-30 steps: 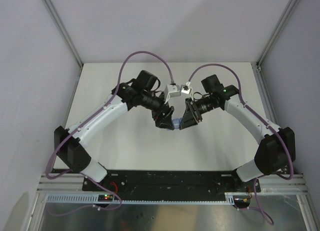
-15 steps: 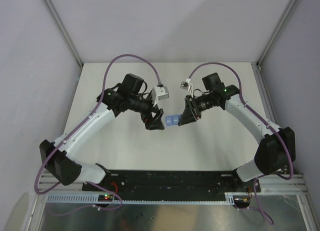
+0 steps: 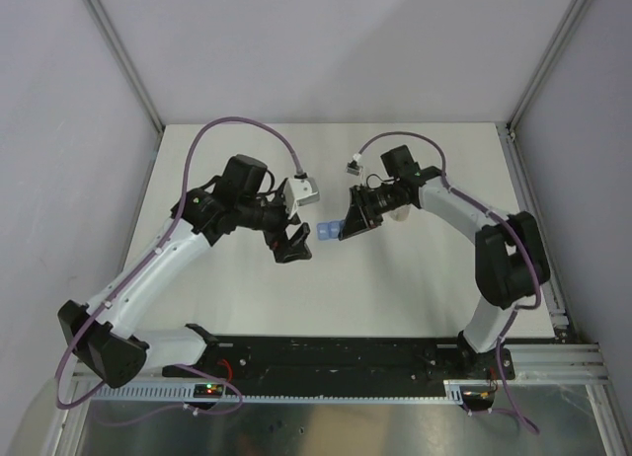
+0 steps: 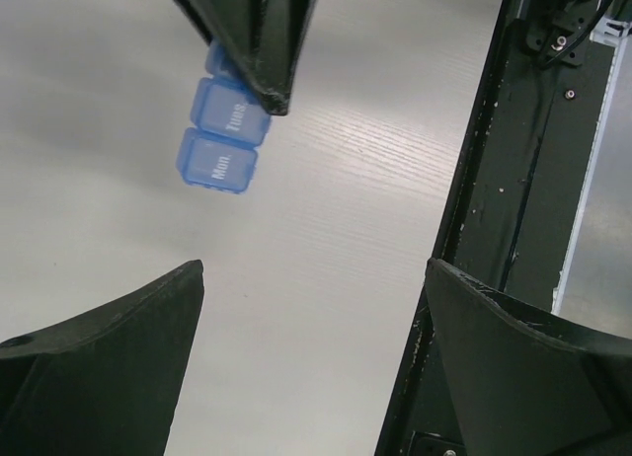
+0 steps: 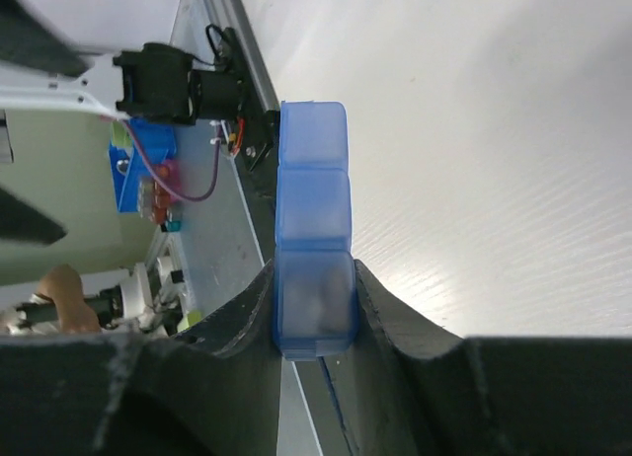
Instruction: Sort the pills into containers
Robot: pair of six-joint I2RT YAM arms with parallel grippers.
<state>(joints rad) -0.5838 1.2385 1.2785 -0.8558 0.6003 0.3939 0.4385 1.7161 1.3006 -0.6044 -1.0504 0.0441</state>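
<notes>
The containers (image 3: 326, 231) are one translucent blue strip of three joined compartments, held in the air above the white table. My right gripper (image 3: 343, 227) is shut on the strip's end compartment (image 5: 314, 308), and the other two compartments (image 5: 313, 180) stick out past the fingertips. In the left wrist view the strip (image 4: 219, 145) shows lids marked "Mon." and "Tues.", with a right finger (image 4: 259, 41) over its far end. My left gripper (image 3: 291, 243) is open and empty, just left of the strip and apart from it; its jaws (image 4: 316, 268) stand wide. No pills show.
The white table (image 3: 395, 288) lies below both grippers. The black base rail (image 3: 336, 352) runs along the near edge and also shows in the left wrist view (image 4: 513, 180). Grey walls stand on three sides. A small pale object (image 3: 403, 213) sits by the right wrist.
The left gripper has drawn back to the left. The right gripper has kept the strip and carried it slightly left and toward the back.
</notes>
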